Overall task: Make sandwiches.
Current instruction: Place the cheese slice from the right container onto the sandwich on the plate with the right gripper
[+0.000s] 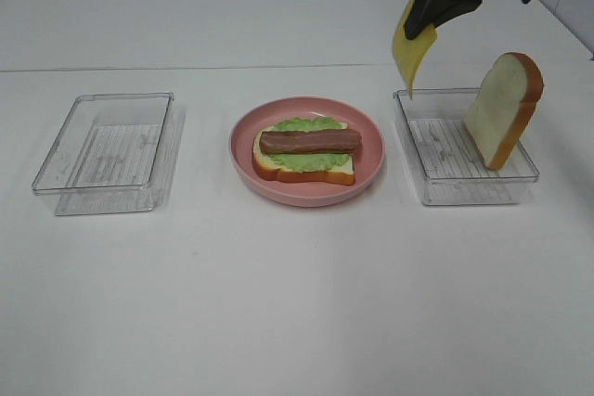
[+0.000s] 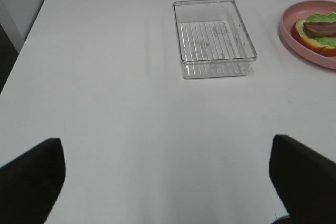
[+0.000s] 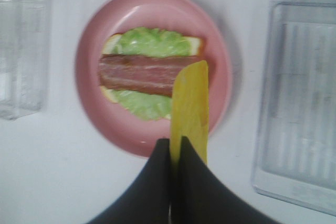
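**Cheese square hanging from the right arm, sandwich waiting half built**

The right end effector (image 1: 422, 20) is pinching the yellow cheese square (image 1: 412, 51) by one edge, with its jaws pressed together on the slice. The cheese is dangling above the far corner of the right tray (image 1: 464, 198), well clear of the bench (image 1: 297, 303).

The sandwich is sitting on the pink plate (image 1: 374, 162). A bottom bread slice (image 1: 269, 166) is carrying a lettuce leaf (image 1: 306, 125), and a bacon strip (image 1: 311, 142) is lying across the top. The top bread slice (image 1: 504, 108) is leaning upright inside the right tray.

The left end effector (image 2: 168, 182) is hovering over bare bench with its jaws wide apart, gripping nothing, and the left tray (image 2: 215, 38) is lying beyond it.

The cheese is looking thin, light and floppy, so an edge pinch is probably letting it swing and curl. Its free edge is likely best touched onto the bacon first, with the rest then laid flat. The bread is looking soft and light, probably squashy, so a gentle hold across its two flat faces near the crust is seeming safest.
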Robot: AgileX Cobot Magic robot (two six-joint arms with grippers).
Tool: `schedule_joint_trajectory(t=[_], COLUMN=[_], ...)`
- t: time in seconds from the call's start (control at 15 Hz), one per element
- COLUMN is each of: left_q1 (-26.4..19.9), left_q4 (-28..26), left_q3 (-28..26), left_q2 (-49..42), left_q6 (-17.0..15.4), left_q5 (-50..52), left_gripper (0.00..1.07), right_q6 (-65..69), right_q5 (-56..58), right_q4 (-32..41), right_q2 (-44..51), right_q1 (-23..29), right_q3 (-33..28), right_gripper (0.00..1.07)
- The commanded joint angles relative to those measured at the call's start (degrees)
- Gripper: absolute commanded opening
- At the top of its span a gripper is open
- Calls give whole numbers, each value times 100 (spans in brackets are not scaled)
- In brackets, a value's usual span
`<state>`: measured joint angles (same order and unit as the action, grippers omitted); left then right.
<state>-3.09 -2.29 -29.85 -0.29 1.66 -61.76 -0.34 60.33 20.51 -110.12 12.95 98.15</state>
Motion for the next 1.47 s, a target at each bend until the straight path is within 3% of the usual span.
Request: schedule_joint_trajectory(t=[0.07, 0.27, 0.33, 0.53, 1.13, 1.47], left_q1=[29, 29, 29, 29, 29, 29], left_q4=[0, 0, 0, 0, 17, 17], left_q3=[11, 11, 11, 11, 11, 11], left_q2=[-132, -132, -132, -132, -132, -132], left_q6=[-34, -34, -34, -34, -34, -34], left_q5=[23, 23, 23, 23, 23, 23], left_gripper=[98, 98, 98, 98, 98, 98], right_q6=[-1146, -1759, -2034, -2240, -2246, -2240], right_q5=[-418, -544, -573, -665, -1599, -1690], right_q4=[1696, 2819, 3592, 4085, 4131, 3260], right_q2=[-17, -378, -682, -1192, -2057, -2068], right_q1=[17, 17, 23, 223, 418, 413], right_q3=[-476, -476, -476, -470, -309, -309], right_gripper=[0, 0, 0, 0, 0, 0])
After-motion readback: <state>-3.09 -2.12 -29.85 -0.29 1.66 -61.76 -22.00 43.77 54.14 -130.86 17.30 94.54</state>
